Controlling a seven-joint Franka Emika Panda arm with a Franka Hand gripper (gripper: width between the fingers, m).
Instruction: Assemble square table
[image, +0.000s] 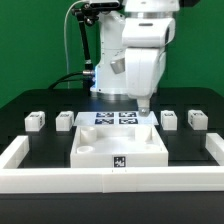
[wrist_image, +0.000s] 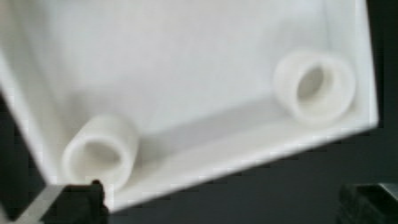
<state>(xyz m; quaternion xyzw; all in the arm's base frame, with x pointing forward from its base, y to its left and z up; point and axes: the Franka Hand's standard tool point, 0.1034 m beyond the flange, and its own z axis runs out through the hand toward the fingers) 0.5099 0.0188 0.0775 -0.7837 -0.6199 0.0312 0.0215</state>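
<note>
**At the middle of the table's near edge: tabletop bare, gripper wide above it**

Close against the near edge of the table (image: 50, 138), midway along it, lies the square tabletop (image: 120, 147). Its raised rim faces upward and a tag shows on its near wall. The wrist view looks straight down into it and shows two round sockets (wrist_image: 320, 86) at neighbouring corners, both empty.

No leg is fitted. The four leg blocks (image: 35, 120) stand in a row farther back on the table. Two are toward the exterior view's left edge and two toward its right, all well apart from the tabletop. Between the pairs the marker board (image: 110, 118) lies flat, just behind the tabletop. A white rail (image: 20, 160) borders the table's near edge and sides.

The gripper (image: 143, 110) hangs above the tabletop's far corner on the exterior view's right. Its dark fingers (wrist_image: 71, 200) are spread wide, with nothing between them.

The assembly looks barely begun. The arm is probably lining up to take or shift the tabletop by its rim before any leg goes in. That would call for a straight descent so the jaws straddle the rim wall near that corner, then a firm closing without tipping the panel.
</note>
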